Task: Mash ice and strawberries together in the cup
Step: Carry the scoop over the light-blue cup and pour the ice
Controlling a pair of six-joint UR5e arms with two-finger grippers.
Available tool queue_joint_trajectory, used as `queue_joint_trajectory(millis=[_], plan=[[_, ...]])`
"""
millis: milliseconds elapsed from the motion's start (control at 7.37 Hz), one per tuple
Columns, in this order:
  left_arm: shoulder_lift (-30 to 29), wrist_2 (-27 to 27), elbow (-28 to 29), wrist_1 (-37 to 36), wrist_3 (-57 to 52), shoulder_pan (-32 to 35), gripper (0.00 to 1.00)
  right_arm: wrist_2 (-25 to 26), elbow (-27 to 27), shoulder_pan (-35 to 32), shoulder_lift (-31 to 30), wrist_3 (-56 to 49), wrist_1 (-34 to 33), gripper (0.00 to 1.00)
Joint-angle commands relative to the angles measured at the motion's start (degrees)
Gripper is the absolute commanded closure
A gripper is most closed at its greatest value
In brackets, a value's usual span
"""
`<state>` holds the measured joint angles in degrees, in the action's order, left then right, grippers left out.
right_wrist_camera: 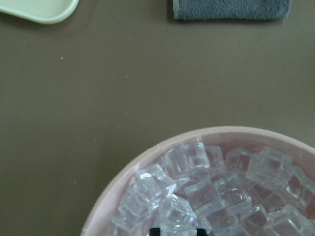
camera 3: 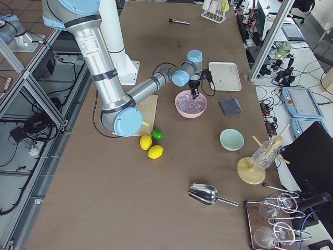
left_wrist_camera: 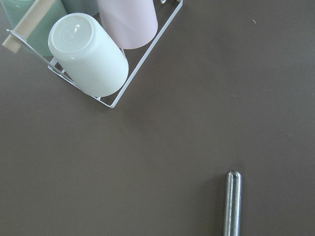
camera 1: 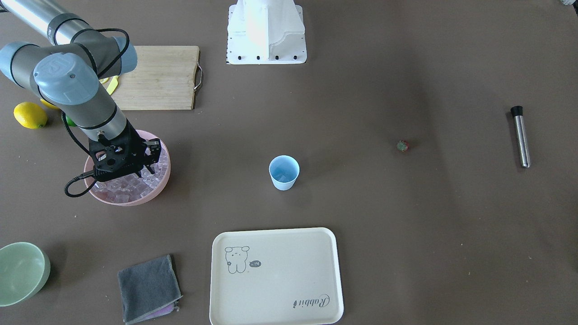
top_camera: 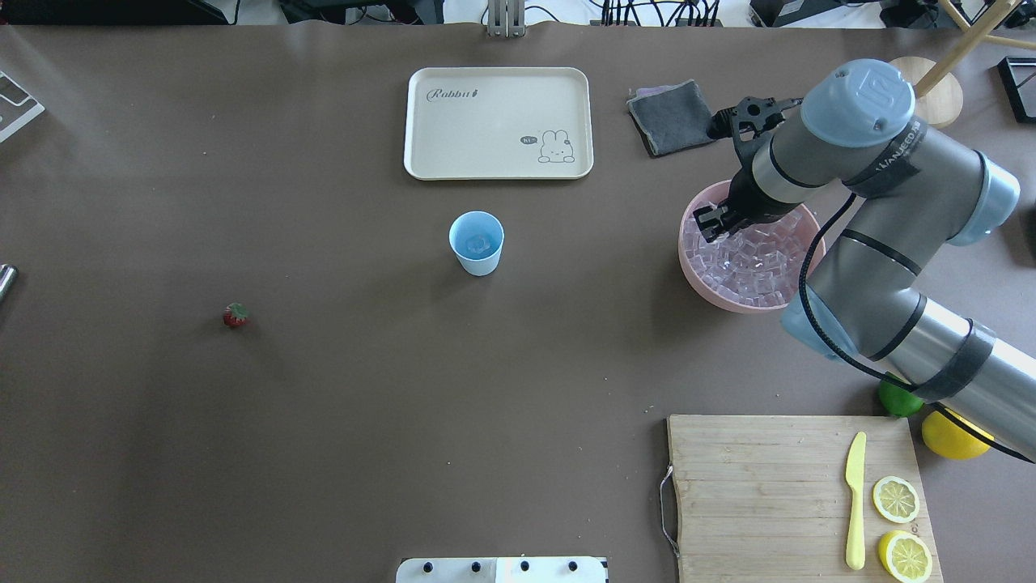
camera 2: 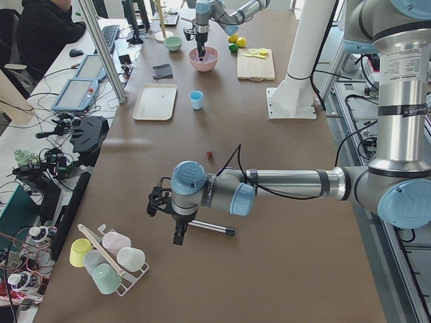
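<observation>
right wrist cam: ice point(right_wrist_camera: 206, 196) is closest. Clear glassy cubes, faint pink tint, hard edges, heaped in the pink bowl point(right_wrist_camera: 123, 182), which has a smooth round rim

right gripper point(right_wrist_camera: 177, 230): black tips just show at 6 o'clock of that frame, about one cube apart, with a cube between them. It's clamped, not slack

overhead: right arm comes in from 4 o'clock, elbow folded, wrist bent over, tool pointing steeply down into the bowl's 10 o'clock side

cup point(top_camera: 476, 243): light blue plastic, tapered, no handle, upright mid-table point(top_camera: 324, 445) on the matte brown surface. Something clear and cube-like sits at its bottom. Bowl is at its 3 o'clock, well apart

strawberry point(top_camera: 235, 315): small, red, green cap, alone at the cup's 8 o'clock, well apart

cream tray point(top_camera: 498, 121), rounded corners, at the cup's 12 o'clock; grey fuzzy cloth point(top_camera: 670, 117) at its 2 o'clock

left side view: left arm stretched low and level, left gripper point(camera 2: 178, 239) hanging straight down near the steel rod point(left_wrist_camera: 233, 201), which is polished with a rounded end. Jaw state can't be read

wire rack point(left_wrist_camera: 142, 64) of upturned plastic cups at 11 o'clock in the left wrist cam
</observation>
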<state>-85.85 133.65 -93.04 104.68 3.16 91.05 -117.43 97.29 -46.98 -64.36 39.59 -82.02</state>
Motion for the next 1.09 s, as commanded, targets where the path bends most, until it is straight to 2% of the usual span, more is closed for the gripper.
queue_joint_trajectory(millis=[0,136,407,543,679,814,950], plan=[[0.2,0.0,-0.2,0.0,0.0,0.0,0.01,0.4,-0.1,0.0,9.4,2.9,-9.1,0.99],[0.2,0.0,-0.2,0.0,0.0,0.0,0.01,1.0,-1.5,2.1,12.8,9.3,-8.9,0.99],[0.1,0.0,0.0,-0.1,0.0,0.0,0.01,10.1,-6.4,10.6,22.1,21.7,-8.7,0.99],[0.0,0.0,0.0,-0.1,0.0,0.0,0.01,12.4,-11.4,12.6,26.8,24.2,-7.5,0.99],[0.0,0.0,0.0,-0.2,0.0,0.0,0.01,14.5,-15.3,14.3,27.6,27.8,1.4,0.98],[0.0,0.0,0.4,-0.2,-0.1,0.0,0.01,16.8,-18.1,15.6,27.5,31.7,7.4,0.98],[-0.1,0.0,0.9,-0.1,-0.3,0.0,0.01,17.3,-18.3,15.8,27.2,31.1,7.4,0.98]])
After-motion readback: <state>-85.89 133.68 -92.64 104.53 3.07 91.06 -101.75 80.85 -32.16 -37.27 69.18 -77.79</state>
